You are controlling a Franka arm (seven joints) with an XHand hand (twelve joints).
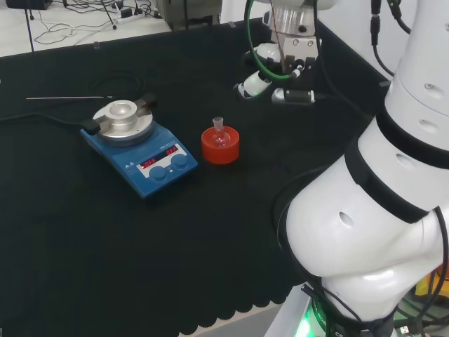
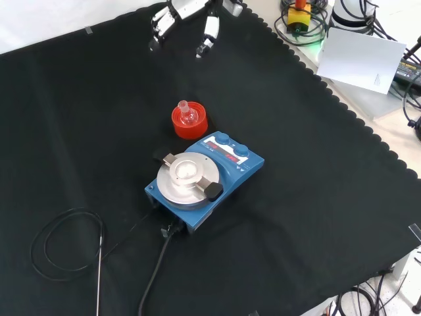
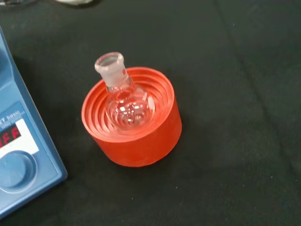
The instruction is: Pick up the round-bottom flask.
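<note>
A small clear round-bottom flask (image 1: 219, 134) (image 2: 187, 114) (image 3: 124, 100) sits upright in a red ribbed stand (image 1: 220, 147) (image 2: 189, 125) (image 3: 141, 141) near the middle of the black cloth. Its neck tilts slightly and it looks empty. The hand (image 1: 269, 78) (image 2: 185, 18) hovers well away from the flask: to the upper right of it in the head view, and above it at the top edge in the front view. The hand's fingers (image 2: 208, 32) hang relaxed and hold nothing. The wrist view looks down on the flask from a distance.
A blue hotplate stirrer (image 1: 141, 152) (image 2: 204, 179) (image 3: 19, 150) with a round metal top stands close beside the stand. Its black cable (image 2: 66, 247) loops over the cloth, and a thin metal probe (image 1: 69, 97) lies nearby. The arm's white links (image 1: 372, 210) stand at the head view's right.
</note>
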